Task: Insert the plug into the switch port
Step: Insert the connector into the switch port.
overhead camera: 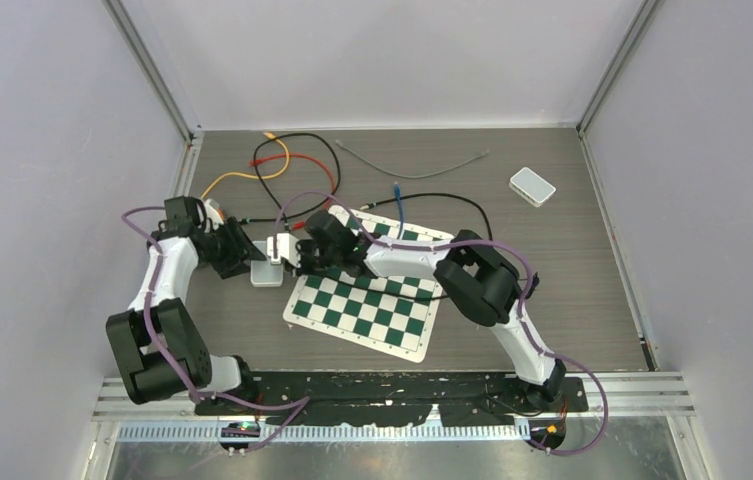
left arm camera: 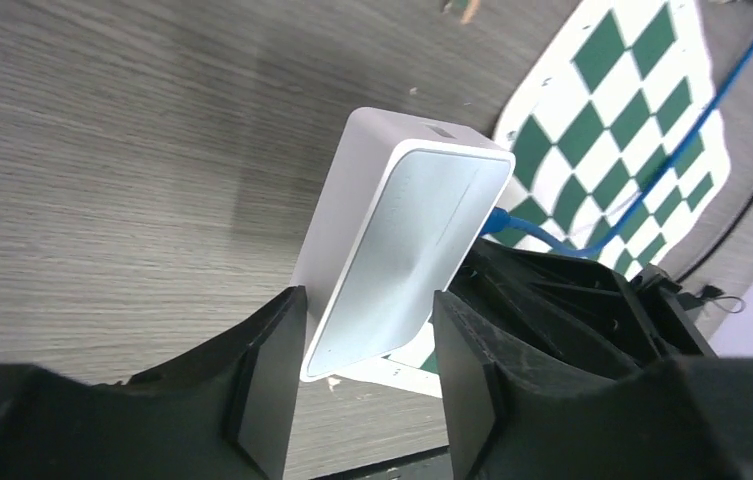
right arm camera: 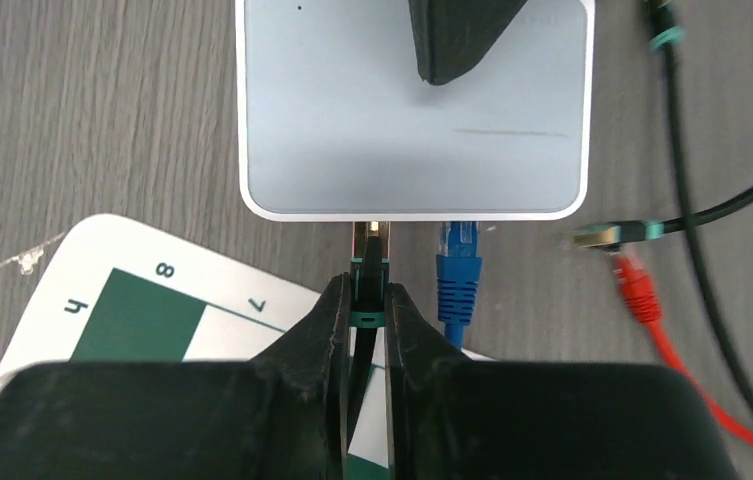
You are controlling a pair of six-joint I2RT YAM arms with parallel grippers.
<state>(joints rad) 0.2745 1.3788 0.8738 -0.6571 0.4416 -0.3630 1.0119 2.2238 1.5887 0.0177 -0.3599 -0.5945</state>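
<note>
Opening, left pincer (left arm camera: 370,305): my two fingers are opening around the white switch (left arm camera: 402,220), one on each side of its body, and letting it go.
Pinching, right pincer (right arm camera: 364,295): my fingers are pressed together on the dark plug (right arm camera: 369,262), just behind its tip.
Plug position: it sits at the port edge of the switch with its gold tip touching that edge, pointing straight at it. I cannot tell how deep it goes.
Neighbouring port: a blue plug (right arm camera: 458,270) sits in the same edge of the switch, just beside my plug.
Under the port edge: a corner of the green-and-white chessboard mat (right arm camera: 142,320) lies near the switch, on my right pincer's side.
Loose leads: a red plug (right arm camera: 637,290) and a gold-tipped plug on a black cable (right arm camera: 692,215) lie on the table close to the switch's corner, beyond the blue plug.
Far from the switch: a second white box (overhead camera: 533,186) lies well apart, past the mat.
</note>
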